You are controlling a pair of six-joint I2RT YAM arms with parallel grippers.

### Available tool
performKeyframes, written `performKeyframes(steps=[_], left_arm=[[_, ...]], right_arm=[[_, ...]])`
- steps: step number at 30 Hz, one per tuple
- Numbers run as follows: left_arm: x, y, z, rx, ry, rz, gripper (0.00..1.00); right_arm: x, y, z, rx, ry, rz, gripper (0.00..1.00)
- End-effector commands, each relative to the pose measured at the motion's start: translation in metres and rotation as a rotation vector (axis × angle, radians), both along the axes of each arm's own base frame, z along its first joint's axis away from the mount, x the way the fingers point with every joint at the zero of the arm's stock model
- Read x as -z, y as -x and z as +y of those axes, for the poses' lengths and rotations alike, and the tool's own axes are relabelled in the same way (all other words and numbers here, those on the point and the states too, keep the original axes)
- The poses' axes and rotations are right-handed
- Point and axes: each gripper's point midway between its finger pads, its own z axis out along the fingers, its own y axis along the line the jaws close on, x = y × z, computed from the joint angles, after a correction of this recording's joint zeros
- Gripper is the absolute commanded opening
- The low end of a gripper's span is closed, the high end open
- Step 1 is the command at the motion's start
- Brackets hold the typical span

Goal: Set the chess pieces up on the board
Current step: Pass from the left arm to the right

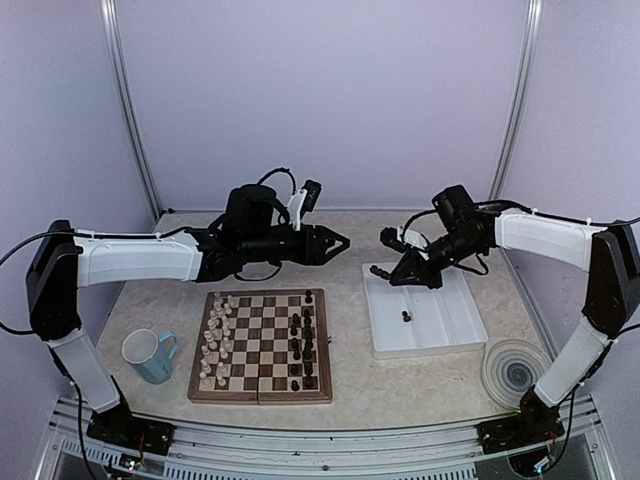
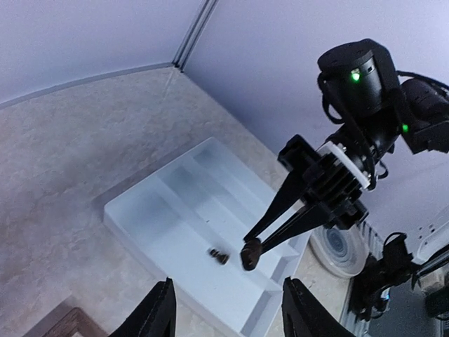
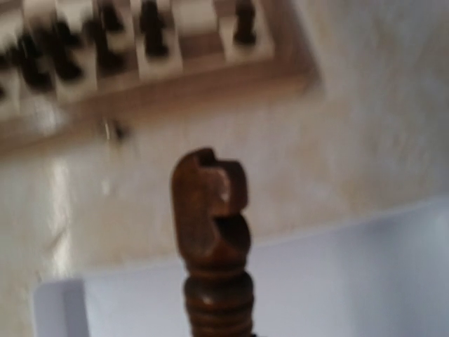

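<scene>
Dark knight (image 3: 210, 210) pinched at its base by right pincer (image 2: 251, 250), white tray (image 2: 158, 207) beneath, left pincer (image 1: 345, 242) spread; such a low hold may let it tilt and drop.

1. Board (image 1: 262, 345): centre files bare, top-down access OK.
2. L files packed w/ cream pieces (image 1: 213, 340); R files w/ dark chess pieces (image 1: 303, 350); tight gaps btwn neighbours.
3. Left gripper (image 1: 343, 242) + arm hang over table just behind board's far edge; that side blocked.
4. Strip btwn board and white tray (image 1: 445, 325): bare, passable.
5. Right gripper (image 1: 378, 270), clamped on dark piece (image 2: 250, 254), over tray's far-left corner: blocks it.
6. Mug (image 1: 150, 355) just L of board; round disc (image 1: 515, 372) near tray's R near corner.
</scene>
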Motion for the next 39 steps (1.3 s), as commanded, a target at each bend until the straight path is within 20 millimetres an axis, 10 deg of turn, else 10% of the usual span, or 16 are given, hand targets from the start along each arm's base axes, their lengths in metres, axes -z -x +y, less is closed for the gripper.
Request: performKeyframes(steps=[1,17,39], left_arm=[[-0.037,0.012,-0.043,0.080,0.227,0.048,0.52],[0.017,0.017,-0.083,0.171,0.183,0.266,0.37],[0.024,0.011,-0.082,0.171,0.108,0.241,0.04]], right_arm=[[-0.033,-0.003,0.012,0.045,-0.152,-0.005,0.05],[-0.034,0.002,0.008,0.052,-0.160,-0.039,0.05],[-0.025,0.005,0.006,0.052,-0.139,-0.038,0.07]])
